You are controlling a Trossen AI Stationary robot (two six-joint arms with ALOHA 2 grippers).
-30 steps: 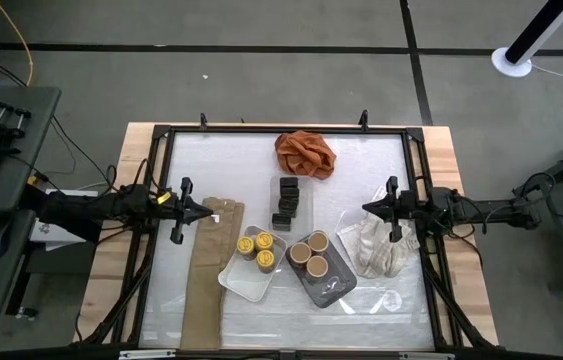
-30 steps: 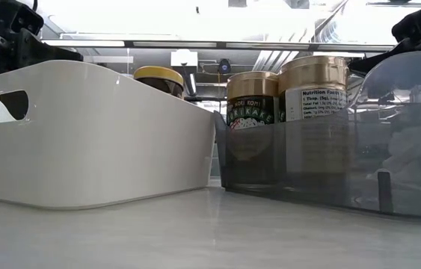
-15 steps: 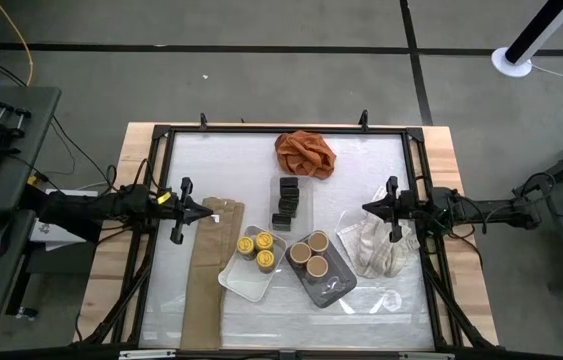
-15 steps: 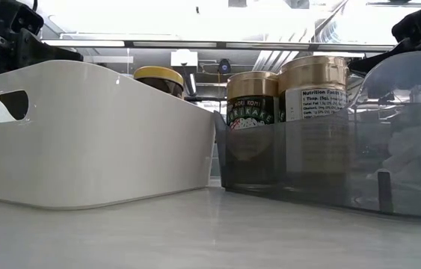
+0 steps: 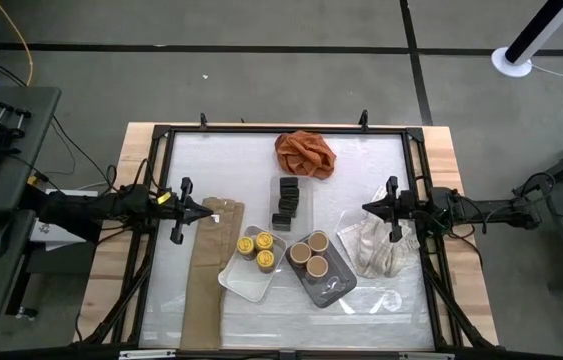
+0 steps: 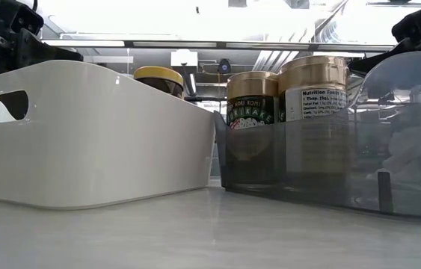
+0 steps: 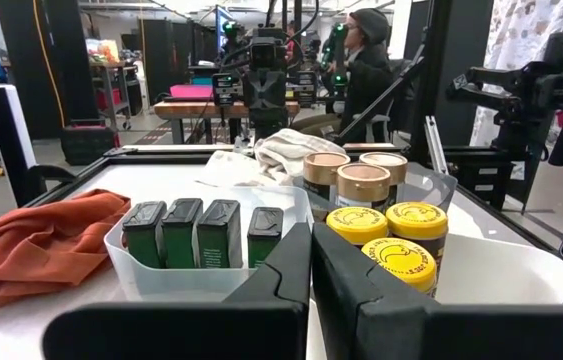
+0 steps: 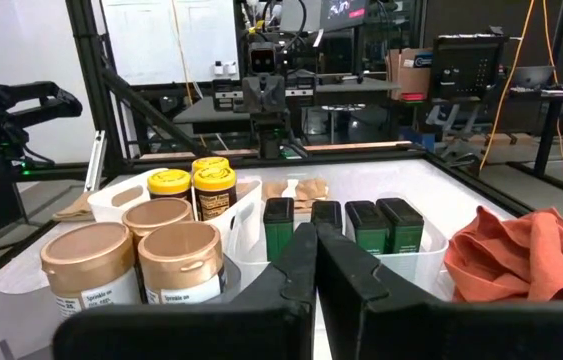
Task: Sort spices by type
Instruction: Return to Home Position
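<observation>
- Left gripper [image 5: 205,211]: hangs over the table's left side, above the upper end of a tan cloth [image 5: 204,280], pointing inward. In the left wrist view its fingers [image 7: 286,262] are closed together with nothing between them.
- Right gripper [image 5: 366,208]: hangs over the table's right side, above a white cloth [image 5: 376,250], pointing inward toward the left gripper. In the right wrist view its fingers [image 8: 298,255] are likewise pressed together and empty.
- Yellow-lidded jars [image 5: 259,248]: three, upright and clustered in the upper end of the white tray [image 5: 241,283], near the table's centre. In the low view only one yellow lid [image 6: 159,74] shows over the tray wall.
- Tan-lidded jars [image 5: 310,253]: three, upright and grouped in the upper end of the grey see-through tray [image 5: 333,288], which lies just beside the white tray, on its right. Two of them show through the tray wall in the low view.
- Dark boxes [image 5: 286,200]: standing on end in a row inside a small clear tub [image 7: 126,270], between the jar trays and the orange cloth; both wrist views show four.
- Orange cloth [image 5: 304,152]: crumpled near the table's far edge, apart from the trays.
- Person [image 7: 369,62]: beyond the table, seen in the left wrist view.
</observation>
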